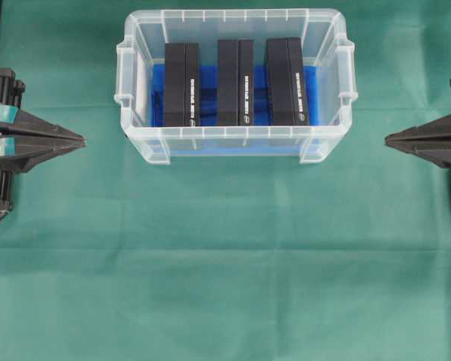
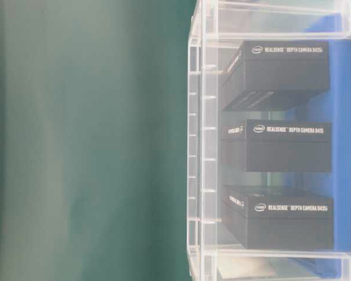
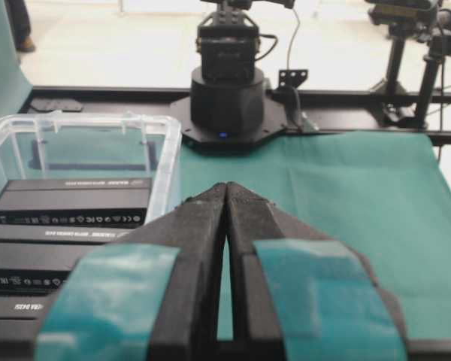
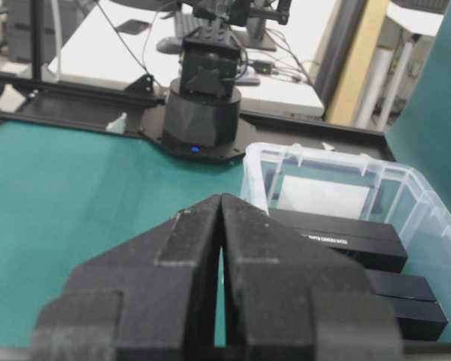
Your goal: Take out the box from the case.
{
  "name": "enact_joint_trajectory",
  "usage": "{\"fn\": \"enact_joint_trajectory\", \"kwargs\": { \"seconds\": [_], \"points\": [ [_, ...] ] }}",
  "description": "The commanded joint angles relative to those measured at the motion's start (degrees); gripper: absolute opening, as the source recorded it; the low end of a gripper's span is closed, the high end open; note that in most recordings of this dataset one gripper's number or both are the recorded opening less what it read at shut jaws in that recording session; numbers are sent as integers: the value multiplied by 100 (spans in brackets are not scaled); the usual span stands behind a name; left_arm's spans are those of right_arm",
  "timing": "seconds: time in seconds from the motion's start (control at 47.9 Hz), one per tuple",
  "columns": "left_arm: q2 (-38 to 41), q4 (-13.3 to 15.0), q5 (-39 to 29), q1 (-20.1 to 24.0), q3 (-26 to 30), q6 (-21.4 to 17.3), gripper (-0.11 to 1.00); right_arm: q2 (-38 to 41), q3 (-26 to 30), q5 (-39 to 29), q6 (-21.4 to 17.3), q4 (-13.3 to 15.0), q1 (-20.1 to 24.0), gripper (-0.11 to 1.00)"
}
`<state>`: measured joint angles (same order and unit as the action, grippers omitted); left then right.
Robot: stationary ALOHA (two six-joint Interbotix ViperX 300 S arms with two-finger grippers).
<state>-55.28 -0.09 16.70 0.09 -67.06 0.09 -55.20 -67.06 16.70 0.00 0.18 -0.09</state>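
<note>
Tools closed; clear case [image 1: 233, 143] holds three black boxes [image 1: 234, 83], seemingly upright.

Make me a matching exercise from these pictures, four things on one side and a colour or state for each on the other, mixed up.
Things:
1. case
2. boxes
3. left gripper
4. table cover

Descriptions:
A. green
B. clear plastic
C. shut, with teal tape
D. black, standing in a row of three

Pairs: 1-B, 2-D, 3-C, 4-A
</note>
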Motion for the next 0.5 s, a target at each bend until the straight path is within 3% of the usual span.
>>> {"fn": "enact_joint_trajectory", "kwargs": {
  "seconds": [0.0, 0.293, 0.481],
  "points": [
    [0, -9, -167, -35, 141, 149, 2, 44, 88, 0, -9, 0, 0, 0],
    [-211, -9, -448, -44, 255, 316, 2, 26, 404, -527, -26, -9, 0, 0],
    [-387, -18, -853, -97, 510, 325, 2, 44, 967, -1204, -105, -9, 0, 0]
  ]
}}
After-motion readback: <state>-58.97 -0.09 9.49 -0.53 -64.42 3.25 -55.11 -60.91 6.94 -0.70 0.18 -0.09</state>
